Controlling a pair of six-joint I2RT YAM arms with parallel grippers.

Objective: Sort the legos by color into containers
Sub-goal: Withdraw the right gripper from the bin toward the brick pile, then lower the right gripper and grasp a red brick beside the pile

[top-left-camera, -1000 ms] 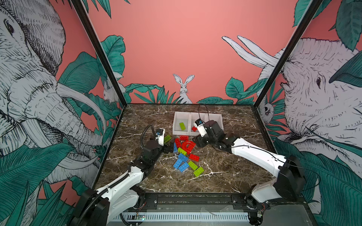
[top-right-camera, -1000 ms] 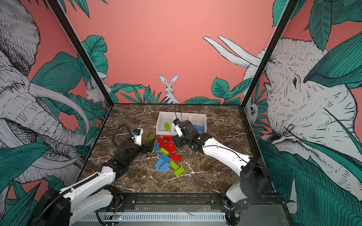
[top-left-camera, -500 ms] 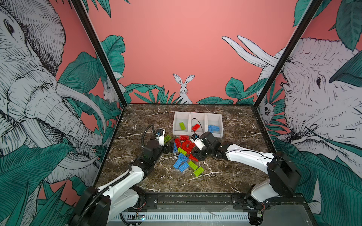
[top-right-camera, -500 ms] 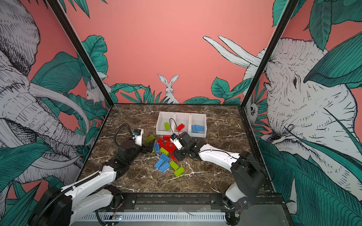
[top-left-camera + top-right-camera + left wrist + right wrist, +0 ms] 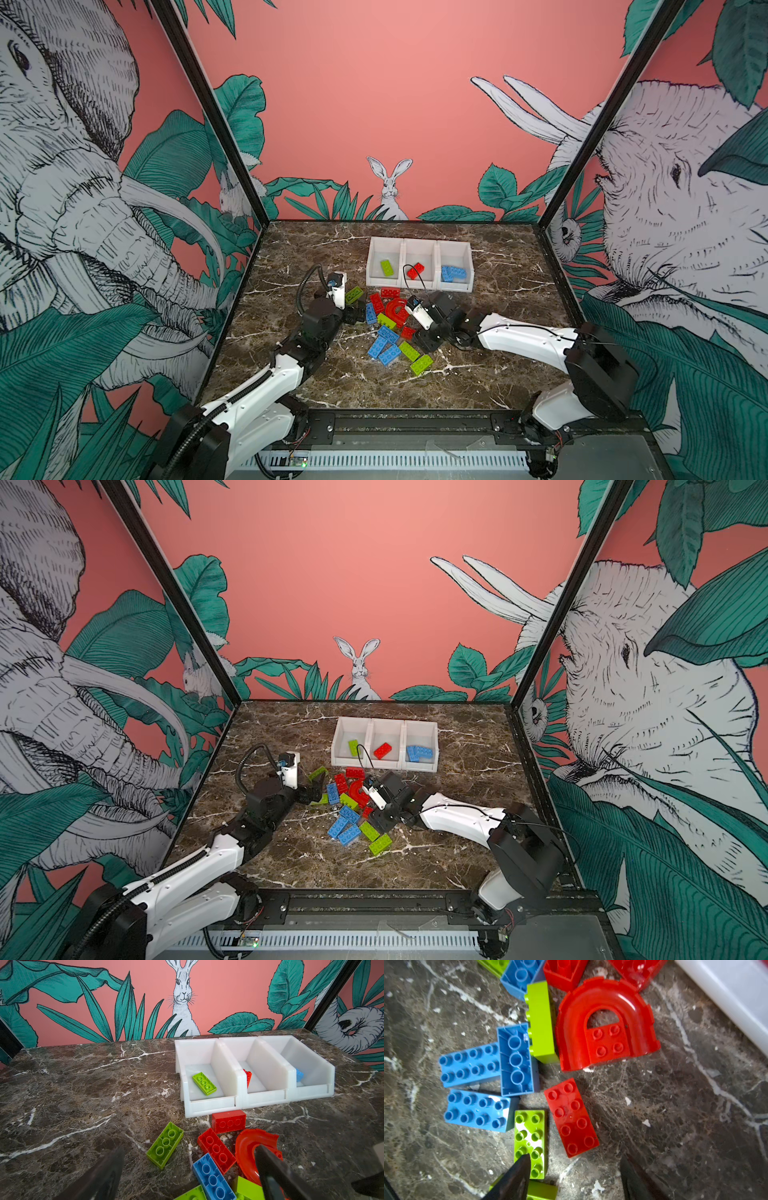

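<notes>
glossy studded plastic bricks in red, blue and lime green are lying jumbled on the veined brown marble tabletop around a curved red arch piece, just before three joined white plastic bins. the bins are holding a lime green brick, a red brick and blue bricks, one colour each. the left gripper is hanging spread wide and empty by the pile, and the right gripper is hovering with jaws apart, gripping nothing, just beside a red studded brick.
</notes>
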